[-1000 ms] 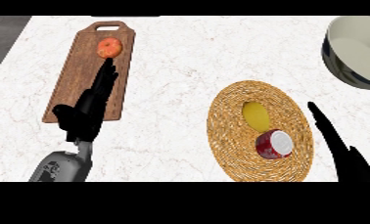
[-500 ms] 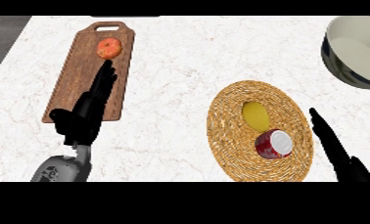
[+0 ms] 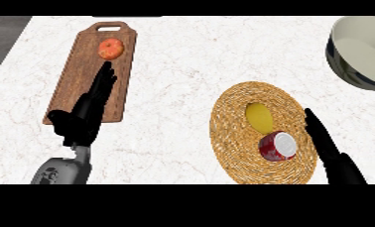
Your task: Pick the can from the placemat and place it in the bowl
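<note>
Right black hand open, fingers straight, just beside red white-topped can on round woven straw placemat, probably poised for side grasp; pale bowl well apart.

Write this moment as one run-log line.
can: on placemat | right robot hand: open, beside can | left robot hand: open

- The right hand has edged inward: its straight fingers now overlap the placemat's right rim, just beside the can.
- It seems slightly lower than a second ago.
</note>
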Motion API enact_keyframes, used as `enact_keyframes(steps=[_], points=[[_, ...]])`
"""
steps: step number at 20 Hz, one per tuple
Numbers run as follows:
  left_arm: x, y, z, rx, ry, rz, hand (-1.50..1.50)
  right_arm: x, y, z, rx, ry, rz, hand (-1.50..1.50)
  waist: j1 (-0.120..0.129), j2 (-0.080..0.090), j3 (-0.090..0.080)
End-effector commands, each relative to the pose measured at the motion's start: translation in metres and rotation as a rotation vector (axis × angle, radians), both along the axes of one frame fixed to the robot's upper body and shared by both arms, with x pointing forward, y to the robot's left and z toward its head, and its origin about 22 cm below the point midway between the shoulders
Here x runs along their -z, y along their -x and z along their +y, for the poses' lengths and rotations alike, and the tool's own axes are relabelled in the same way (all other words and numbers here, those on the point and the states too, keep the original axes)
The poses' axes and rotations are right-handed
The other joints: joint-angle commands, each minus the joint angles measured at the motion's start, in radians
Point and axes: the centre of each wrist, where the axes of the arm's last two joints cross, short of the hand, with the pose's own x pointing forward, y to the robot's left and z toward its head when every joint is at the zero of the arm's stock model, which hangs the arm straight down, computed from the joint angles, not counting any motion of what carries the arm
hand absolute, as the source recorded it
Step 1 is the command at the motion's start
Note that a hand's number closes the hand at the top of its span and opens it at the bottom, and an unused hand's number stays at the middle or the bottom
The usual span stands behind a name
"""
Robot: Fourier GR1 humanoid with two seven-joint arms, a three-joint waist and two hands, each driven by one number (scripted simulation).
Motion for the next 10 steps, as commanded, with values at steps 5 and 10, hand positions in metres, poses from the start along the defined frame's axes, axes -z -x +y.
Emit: enact_keyframes(steps=[5,10], points=[[-0.004,-0.022,-0.015,-0.002,0.010,-0.014,0.00,0.031,0.007,-0.013,0.014,-0.054,0.010,-1.50,-0.006,0.000,0.000],[-0.008,-0.004,-0.005,0.003,0.014,-0.004,0.00,0.060,-0.019,0.018,-0.005,-0.039,0.031,-1.50,0.002,0.000,0.000]])
